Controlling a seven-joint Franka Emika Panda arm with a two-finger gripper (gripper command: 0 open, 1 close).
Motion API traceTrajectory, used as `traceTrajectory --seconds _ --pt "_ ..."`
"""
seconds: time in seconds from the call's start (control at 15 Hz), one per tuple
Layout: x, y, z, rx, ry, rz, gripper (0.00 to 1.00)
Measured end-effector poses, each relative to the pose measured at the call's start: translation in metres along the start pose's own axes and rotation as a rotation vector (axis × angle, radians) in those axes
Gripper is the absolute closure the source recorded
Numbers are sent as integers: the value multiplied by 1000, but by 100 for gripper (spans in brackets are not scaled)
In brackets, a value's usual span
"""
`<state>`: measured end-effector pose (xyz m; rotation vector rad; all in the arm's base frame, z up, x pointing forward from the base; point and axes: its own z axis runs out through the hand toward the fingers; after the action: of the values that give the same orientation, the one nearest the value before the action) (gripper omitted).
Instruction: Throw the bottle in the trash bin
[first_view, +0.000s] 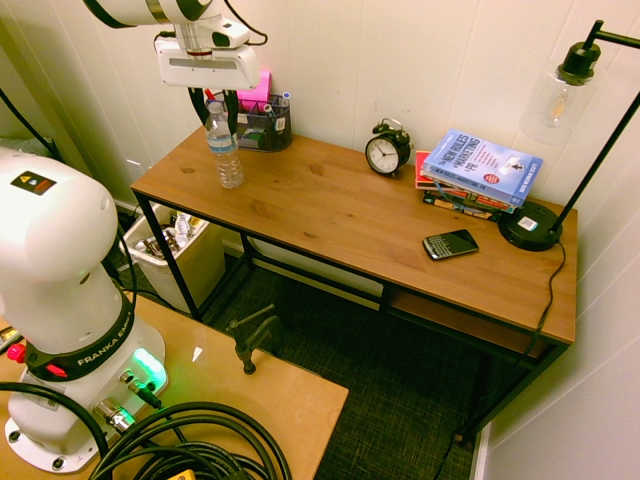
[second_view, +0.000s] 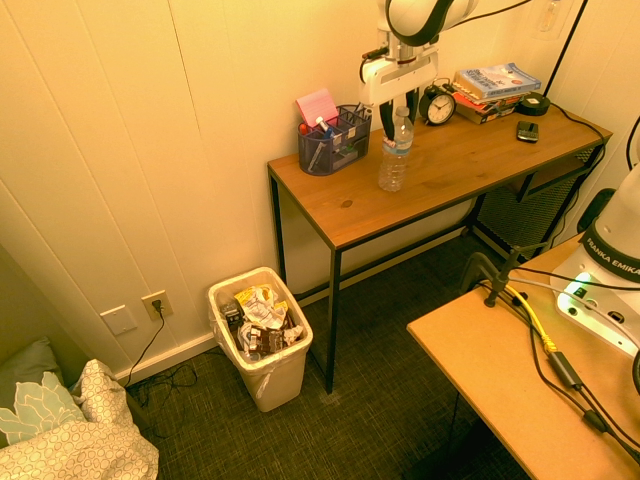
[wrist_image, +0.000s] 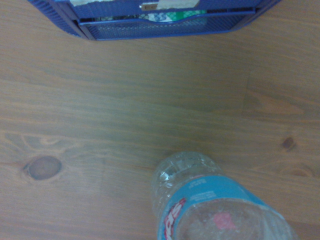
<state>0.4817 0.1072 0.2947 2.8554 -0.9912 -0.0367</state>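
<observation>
Left and right are as in the first exterior view. The wooden desk (first_view: 330, 205) with dark metal legs runs along the far wall. The white arm (first_view: 60, 235) reaches in from the left. Below the desk's left end, on the floor, is the cream-white trash bin (second_view: 275, 380), holding crumpled wrappers and other rubbish. A patterned blanket (second_view: 85, 440) shows at the edge of the second exterior view.

The gripper (first_view: 215, 112) is at the upper part of the bottle, pointing down; whether it is spread or pinching the bottle, I cannot tell. At the desk's right end is the black lamp (first_view: 530, 226) with a clear glass shade, and to its left the stack of books (first_view: 480, 175). The dark mesh organiser (first_view: 265, 128), with pens and pink notes, is at the far left. The clear plastic bottle (first_view: 224, 150), white-capped and blue-labelled, is upright at the desk's left end, on the near side of the organiser. The black alarm clock (first_view: 387, 150) sits left of the books, and the phone (first_view: 450, 244) lies nearer, left of the lamp.
</observation>
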Motion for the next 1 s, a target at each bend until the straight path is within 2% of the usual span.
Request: traceTrajectory --seconds 0.27,0.53,0.8,1.0 --pt "-16 -14 -15 15 24 -28 100" --pt "-84 -54 -57 31 75 -117 100" --pt "-165 -118 -75 18 136 -245 100" --pt "-218 -183 -56 -28 148 -339 100"
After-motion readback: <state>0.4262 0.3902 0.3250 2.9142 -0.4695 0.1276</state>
